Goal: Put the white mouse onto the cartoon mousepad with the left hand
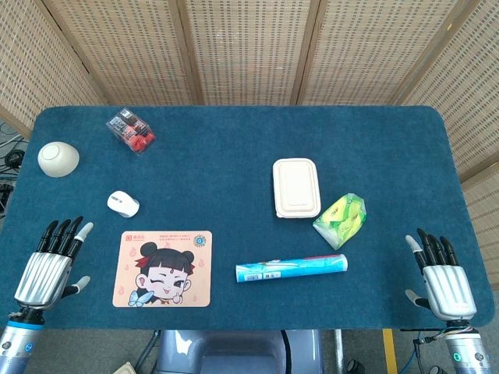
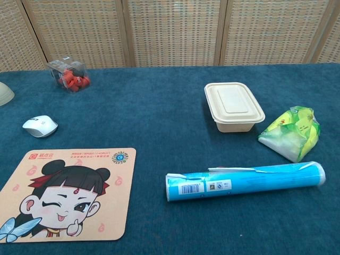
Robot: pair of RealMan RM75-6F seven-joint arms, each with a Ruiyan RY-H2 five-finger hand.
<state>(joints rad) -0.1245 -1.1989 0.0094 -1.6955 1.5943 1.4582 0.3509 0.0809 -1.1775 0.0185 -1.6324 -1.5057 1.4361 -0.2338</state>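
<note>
The white mouse (image 1: 123,204) (image 2: 40,126) lies on the blue table, just beyond the far left corner of the cartoon mousepad (image 1: 163,268) (image 2: 66,194). The pad shows a winking girl and lies flat near the front edge. My left hand (image 1: 51,265) hovers at the front left with its fingers spread, empty, to the left of the pad and nearer than the mouse. At the front right corner, my right hand (image 1: 443,277) is also empty with fingers apart. Neither hand shows in the chest view.
A white bowl (image 1: 58,159) sits at the far left. A clear box of red items (image 1: 130,130) stands behind the mouse. A beige lidded container (image 1: 296,187), a green-yellow packet (image 1: 341,219) and a blue tube (image 1: 291,268) lie right of the pad.
</note>
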